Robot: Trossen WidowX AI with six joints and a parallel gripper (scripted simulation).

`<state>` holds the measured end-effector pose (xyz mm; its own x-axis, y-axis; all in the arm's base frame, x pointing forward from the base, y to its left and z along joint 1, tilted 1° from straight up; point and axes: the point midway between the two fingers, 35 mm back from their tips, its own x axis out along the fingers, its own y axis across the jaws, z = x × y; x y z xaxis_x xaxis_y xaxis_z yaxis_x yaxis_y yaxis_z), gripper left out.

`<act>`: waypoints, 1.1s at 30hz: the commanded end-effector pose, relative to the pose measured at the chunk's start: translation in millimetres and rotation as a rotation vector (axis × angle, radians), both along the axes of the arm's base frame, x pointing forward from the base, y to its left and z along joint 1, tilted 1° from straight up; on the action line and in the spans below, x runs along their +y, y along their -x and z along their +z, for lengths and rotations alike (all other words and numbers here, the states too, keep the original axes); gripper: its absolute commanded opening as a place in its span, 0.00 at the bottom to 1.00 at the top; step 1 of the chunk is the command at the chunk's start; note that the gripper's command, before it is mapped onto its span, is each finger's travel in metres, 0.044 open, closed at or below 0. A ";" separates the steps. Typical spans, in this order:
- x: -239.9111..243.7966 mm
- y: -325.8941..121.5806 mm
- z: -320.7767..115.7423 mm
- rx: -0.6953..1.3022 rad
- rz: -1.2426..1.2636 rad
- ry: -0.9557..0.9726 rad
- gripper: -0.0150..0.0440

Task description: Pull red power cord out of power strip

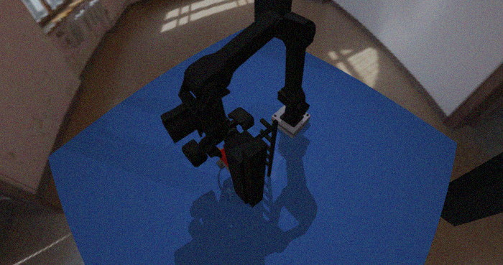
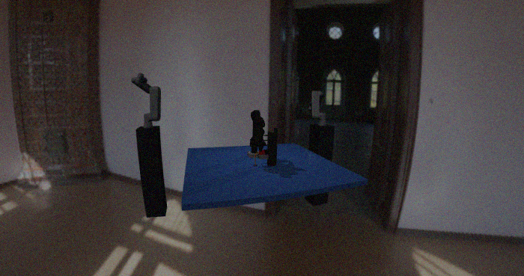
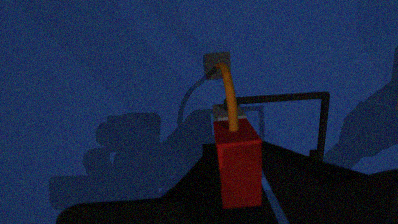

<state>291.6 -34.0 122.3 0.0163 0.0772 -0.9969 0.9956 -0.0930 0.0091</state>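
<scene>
The red plug [image 1: 224, 156] [image 2: 262, 152] [image 3: 241, 172] shows as a box beside the tall black strip [image 1: 248, 169] [image 2: 272, 149]. My gripper [image 1: 220, 154] [image 3: 237, 151] is shut on the red plug, with one black finger on each side. An orange cord [image 3: 230, 95] runs from the plug's end to a small grey square block [image 1: 220, 164] [image 3: 210, 59]. A pale collar [image 3: 220, 111] shows at the plug's far end. The fingers and strip hide much of the plug in the top and exterior views. Whether its prongs sit in the strip cannot be told.
A black ladder-like rack [image 1: 271, 151] stands beside the strip. A thin black bent rod [image 3: 285, 98] shows right of the cord in the wrist view. The arm's white base [image 1: 292, 130] is on the blue table [image 1: 377, 161] [image 2: 224, 183]. Black pillars [image 2: 151, 172] stand beyond the table.
</scene>
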 end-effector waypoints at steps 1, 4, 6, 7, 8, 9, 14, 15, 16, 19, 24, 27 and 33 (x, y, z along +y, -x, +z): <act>-36.2 4.7 2.2 0.010 -0.043 0.084 0.25; -40.9 5.9 2.5 0.010 -0.044 0.085 0.25; -44.0 6.7 2.8 0.010 -0.044 0.085 0.25; -45.6 7.2 2.9 0.010 -0.044 0.085 0.25; -47.1 7.6 3.1 0.010 -0.044 0.085 0.25; -48.7 8.1 3.2 0.010 -0.044 0.085 0.25; -41.4 8.8 1.4 0.010 -0.045 0.083 0.39; -37.8 8.8 0.7 0.011 -0.045 0.082 0.43; -36.4 8.8 0.4 0.011 -0.045 0.082 0.48; -36.4 8.8 0.4 0.011 -0.045 0.082 0.61; -36.4 8.8 0.4 0.011 -0.045 0.082 0.83; -49.6 9.5 3.3 0.011 -0.045 0.083 0.97; -96.1 17.3 13.0 0.011 -0.045 0.087 1.00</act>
<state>277.4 -112.4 129.7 0.0050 -0.0022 -1.0000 0.9905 -0.1376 0.0052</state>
